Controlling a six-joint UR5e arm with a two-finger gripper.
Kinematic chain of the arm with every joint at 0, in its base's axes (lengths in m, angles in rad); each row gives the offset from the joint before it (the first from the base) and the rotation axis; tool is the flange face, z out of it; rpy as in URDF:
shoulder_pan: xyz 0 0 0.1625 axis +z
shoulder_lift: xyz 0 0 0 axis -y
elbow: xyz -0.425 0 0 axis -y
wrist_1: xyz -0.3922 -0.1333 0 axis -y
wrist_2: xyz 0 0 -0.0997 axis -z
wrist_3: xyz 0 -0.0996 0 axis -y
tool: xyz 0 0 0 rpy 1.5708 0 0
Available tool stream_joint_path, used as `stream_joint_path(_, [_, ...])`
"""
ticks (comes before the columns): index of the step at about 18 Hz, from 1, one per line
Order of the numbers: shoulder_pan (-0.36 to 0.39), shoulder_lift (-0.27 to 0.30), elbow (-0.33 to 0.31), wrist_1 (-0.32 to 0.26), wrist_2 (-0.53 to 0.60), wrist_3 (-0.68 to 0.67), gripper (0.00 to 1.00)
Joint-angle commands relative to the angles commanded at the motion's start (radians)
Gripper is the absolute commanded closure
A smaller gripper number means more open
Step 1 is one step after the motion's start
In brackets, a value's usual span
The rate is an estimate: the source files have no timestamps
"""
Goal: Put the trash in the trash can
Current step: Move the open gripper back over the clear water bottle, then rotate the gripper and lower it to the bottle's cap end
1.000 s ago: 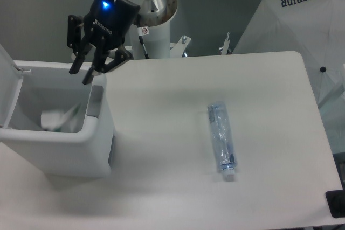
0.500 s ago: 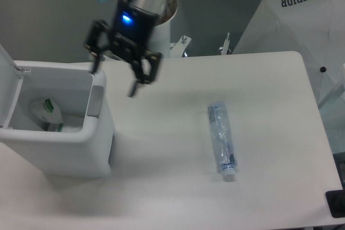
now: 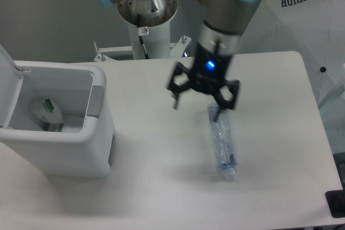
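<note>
Since the earlier views, the black two-finger gripper (image 3: pixel 198 100) has travelled from the rim of the boxy white plastic trash can (image 3: pixel 81 152) rightward across the white table (image 3: pixel 151 176) and now hangs over the upper end of the crushed clear plastic bottle with bluish label and white cap (image 3: pixel 222 143). Its fingers are spread wide and hold nothing. The crumpled white wrapper with a green mark (image 3: pixel 47 114) lies inside the can, whose flip lid (image 3: pixel 7 84) stands open; one piece appears done and the bottle is the likely next pick. The bottle lies flat on the table, well apart from the can. Its long axis runs nearly front to back, tilted slightly, with the cap pointing toward the near table edge.
</note>
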Motion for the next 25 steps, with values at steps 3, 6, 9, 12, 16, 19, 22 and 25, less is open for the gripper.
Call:
stream_joint_path(3, [-0.006,-0.069,0.022,0.0,0.088,-0.042,0.0])
stream_joint_path(6, [-0.015,-0.126,0.051,0.0,0.146,-0.042,0.0])
stream_joint_path(9, [-0.028,-0.177,0.103,-0.031,0.189,-0.065,0.0])
stream_joint_path(12, [-0.041,-0.218,0.159,-0.095,0.213,-0.086,0.0])
stream_joint_path(16, [-0.061,-0.27,0.232,-0.161,0.266,-0.128,0.0])
stream_joint_path(19, [-0.066,-0.292,0.25,-0.195,0.296,-0.129,0.0])
stream_joint_path(22, [-0.074,-0.299,0.25,-0.202,0.312,-0.134,0.0])
stream_joint_path(25, [-0.08,-0.324,0.269,-0.204,0.322,-0.152,0.0])
